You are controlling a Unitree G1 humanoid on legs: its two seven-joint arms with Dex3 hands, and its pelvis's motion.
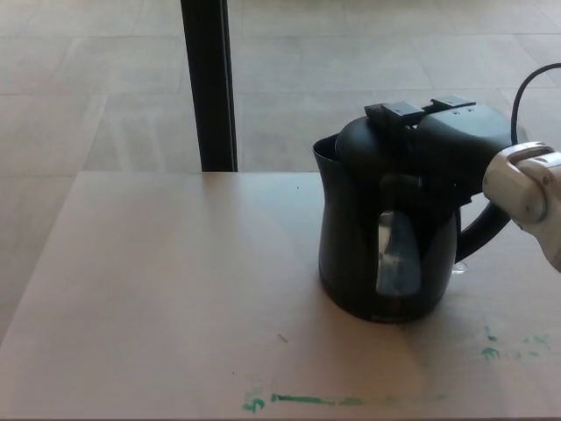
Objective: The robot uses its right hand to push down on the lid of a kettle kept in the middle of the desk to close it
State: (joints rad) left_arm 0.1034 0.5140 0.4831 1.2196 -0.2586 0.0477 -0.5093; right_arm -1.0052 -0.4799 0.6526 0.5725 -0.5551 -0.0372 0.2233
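Head view showed the black kettle standing right of centre on the worktop, with the right robot hand laid over its lid to press it down, though whether its grip was clenched could not be told.

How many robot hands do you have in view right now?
1. The right hand comes in from the right edge and sits on top of the kettle, over its lid, in the right half of the desk. The left hand is out of frame.
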